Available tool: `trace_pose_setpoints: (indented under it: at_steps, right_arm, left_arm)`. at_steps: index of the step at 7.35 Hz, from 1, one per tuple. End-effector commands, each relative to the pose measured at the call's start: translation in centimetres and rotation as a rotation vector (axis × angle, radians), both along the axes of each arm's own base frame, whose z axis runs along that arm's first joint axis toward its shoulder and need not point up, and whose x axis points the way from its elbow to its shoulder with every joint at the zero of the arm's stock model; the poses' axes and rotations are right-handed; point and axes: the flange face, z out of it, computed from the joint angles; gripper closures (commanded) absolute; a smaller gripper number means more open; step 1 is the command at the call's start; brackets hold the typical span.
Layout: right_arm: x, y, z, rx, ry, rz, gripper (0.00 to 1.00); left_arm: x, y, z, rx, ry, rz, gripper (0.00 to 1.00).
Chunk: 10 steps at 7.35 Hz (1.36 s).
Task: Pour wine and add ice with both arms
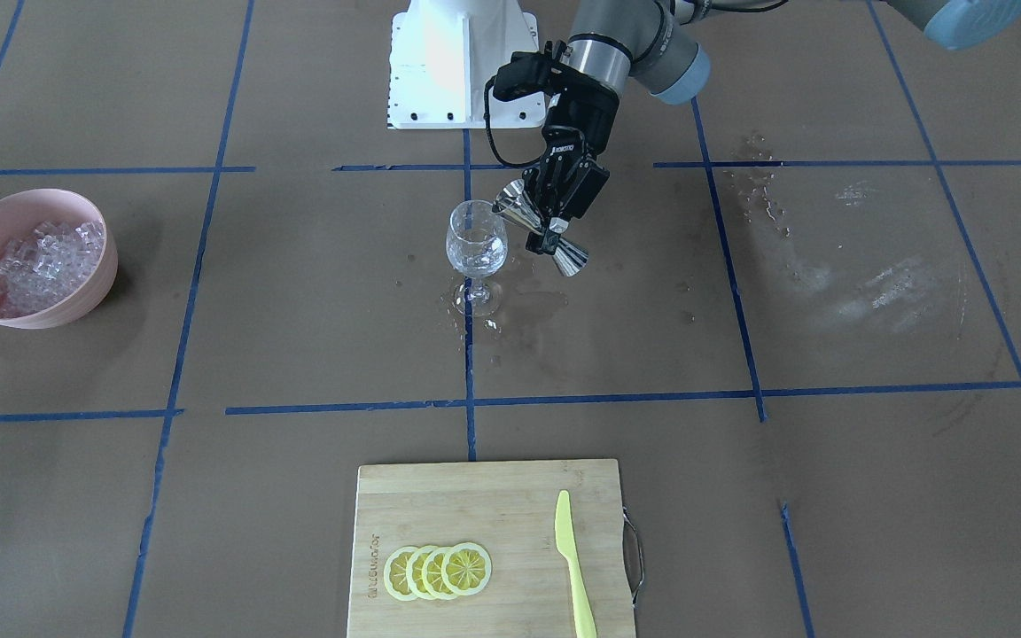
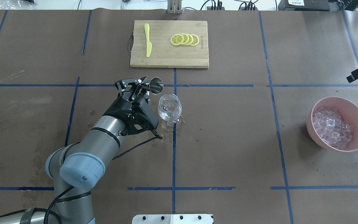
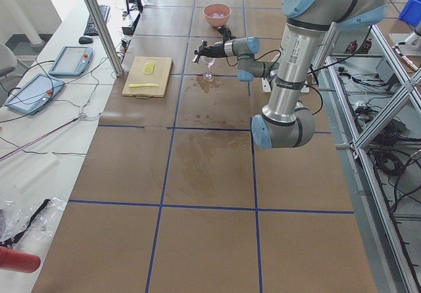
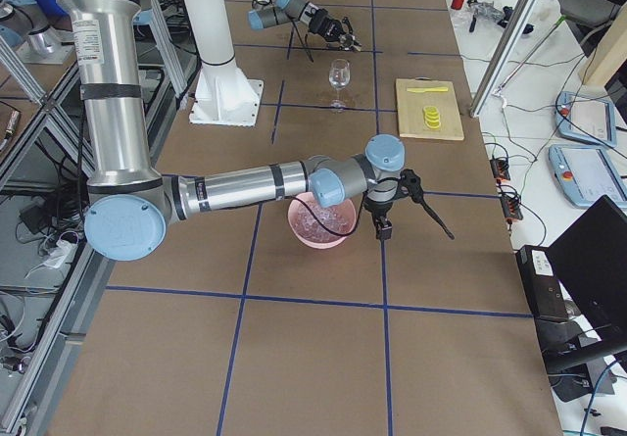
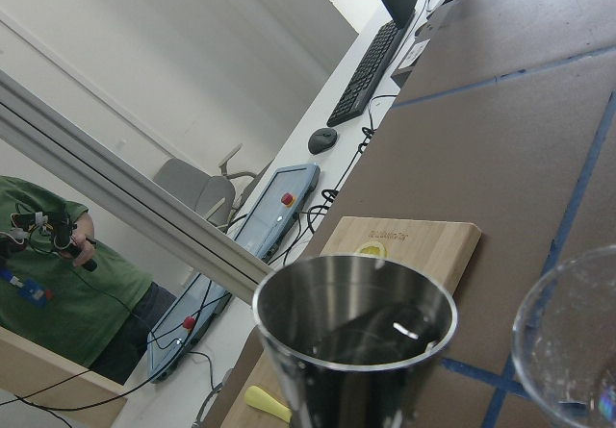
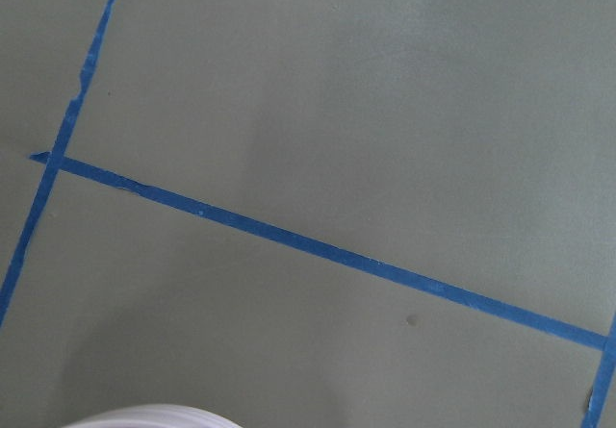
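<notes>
On a blue tape line near the middle of the table (image 1: 830,461), a wine glass (image 1: 476,244) stands upright, and a small amount of clear wine (image 1: 475,257) shows in its bowl. Wet spots lie on the table around its foot. Just beside the rim hangs a steel double-cone jigger (image 1: 541,229), tilted with one mouth towards the glass. The left pincer (image 1: 555,232) is clamped on the jigger's narrow waist, with the left arm (image 2: 104,137) reaching in low over the table. In the left wrist view the jigger's open mouth fills the foreground beside the rim of the glass, and its inside is too dark to read.

The ice (image 1: 45,257) lies heaped in a pink bowl (image 1: 76,301), well apart from the glass towards the robot's right. The right pincer (image 4: 384,228) hangs just beside that bowl, on the side away from the robot. Whether its fingers are apart or together cannot be told.

On the operators' side of the glass lies a wooden cutting board (image 1: 475,505). It carries a row of overlapping lemon slices (image 1: 438,571) and a yellow knife (image 1: 574,567).
</notes>
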Motion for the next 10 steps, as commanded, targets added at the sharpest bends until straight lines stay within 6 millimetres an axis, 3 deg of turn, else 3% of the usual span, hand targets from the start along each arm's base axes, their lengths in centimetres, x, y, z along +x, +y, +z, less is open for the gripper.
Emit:
trace_pose_setpoints:
  at_steps: [1,9,10]
  right_arm:
    - [0.0,0.0,0.1,-0.004,0.001,0.001,0.0]
    - [0.0,0.1,-0.4,0.006,-0.004,0.001,0.0]
    - [0.0,0.1,-0.5,0.008,-0.004,0.001,0.0]
  left_arm:
    - [0.0,-0.1,-0.3,0.06,-0.103,0.002,1.0]
    - [0.1,-0.2,-0.6,0.247,-0.455,-0.019,1.0]
    - [-0.1,-0.2,-1.5,0.295,-0.521,-0.02,1.0]
